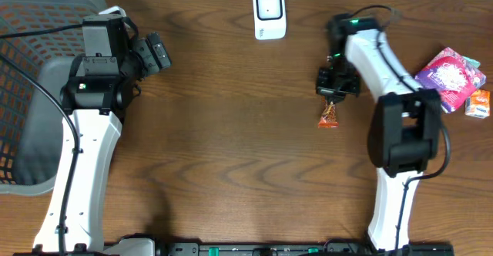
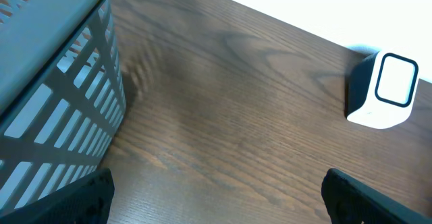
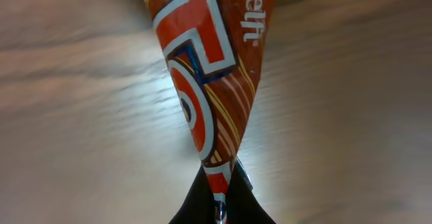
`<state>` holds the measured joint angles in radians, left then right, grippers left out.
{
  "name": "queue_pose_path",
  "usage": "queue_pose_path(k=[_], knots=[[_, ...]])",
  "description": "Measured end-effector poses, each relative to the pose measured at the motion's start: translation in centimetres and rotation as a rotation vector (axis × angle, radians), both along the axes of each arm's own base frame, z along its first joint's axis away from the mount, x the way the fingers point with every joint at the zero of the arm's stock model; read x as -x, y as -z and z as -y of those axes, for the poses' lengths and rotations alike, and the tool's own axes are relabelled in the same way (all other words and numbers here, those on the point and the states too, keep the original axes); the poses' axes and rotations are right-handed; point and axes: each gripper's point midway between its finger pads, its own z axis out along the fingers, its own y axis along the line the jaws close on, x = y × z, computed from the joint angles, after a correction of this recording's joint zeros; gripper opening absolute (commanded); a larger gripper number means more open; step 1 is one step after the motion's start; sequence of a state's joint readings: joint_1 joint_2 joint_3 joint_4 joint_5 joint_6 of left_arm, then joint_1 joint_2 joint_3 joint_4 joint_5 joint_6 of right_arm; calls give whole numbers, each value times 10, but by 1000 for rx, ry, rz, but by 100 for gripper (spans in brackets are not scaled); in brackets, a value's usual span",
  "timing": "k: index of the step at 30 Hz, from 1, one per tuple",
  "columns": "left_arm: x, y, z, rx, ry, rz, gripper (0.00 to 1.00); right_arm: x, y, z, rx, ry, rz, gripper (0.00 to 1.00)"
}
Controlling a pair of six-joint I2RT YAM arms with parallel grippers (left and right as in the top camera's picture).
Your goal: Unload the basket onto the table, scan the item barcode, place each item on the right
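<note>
On the worktop (image 1: 231,156), overhead view:
- Snack packet (image 1: 328,116), orange-red. Pinched at its upper end by the right fingers (image 1: 333,96), which are pressed together on it. Long axis 12-to-6, with the free end trailing toward 6 o'clock.
- Scanner (image 1: 269,13), white, at the far edge, at about 11 o'clock from the packet. Open wood lies between them.
- Left fingers (image 1: 158,52), spread and holding nothing, beside the basket (image 1: 31,63). The scanner is at their 2 o'clock.

Left wrist view:
- Scanner (image 2: 385,89) at 2 o'clock.
- Basket (image 2: 61,109) wall at 9 o'clock.
- Left fingers (image 2: 74,197), wide apart.

Right wrist view:
- Snack packet (image 3: 202,69) in the middle of the frame, running out to 12 o'clock from the clamped right fingers (image 3: 196,207). No barcode can be made out.

Judgement: the right arm carries the packet, and its path to the scanner lies toward 11 o'clock.
</note>
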<state>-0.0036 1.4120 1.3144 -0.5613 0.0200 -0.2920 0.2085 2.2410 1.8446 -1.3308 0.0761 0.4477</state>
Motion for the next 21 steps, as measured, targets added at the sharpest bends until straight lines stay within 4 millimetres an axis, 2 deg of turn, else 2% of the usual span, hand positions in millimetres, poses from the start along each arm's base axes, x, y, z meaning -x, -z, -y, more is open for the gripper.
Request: queue_pose_path(k=[5,10,17,21], knots=[[0,0,0,0,0,0,98,-12,-9,1,267,-60,119,1],[0,0,0,0,0,0,98,-26,-30,-3,505,-162,250,1],[0,0,0,0,0,0,98,-43,-68,-33,760,-303,462,1],[0,0,0,0,0,0,98,-46,-77,-49,800,-335,529,1]])
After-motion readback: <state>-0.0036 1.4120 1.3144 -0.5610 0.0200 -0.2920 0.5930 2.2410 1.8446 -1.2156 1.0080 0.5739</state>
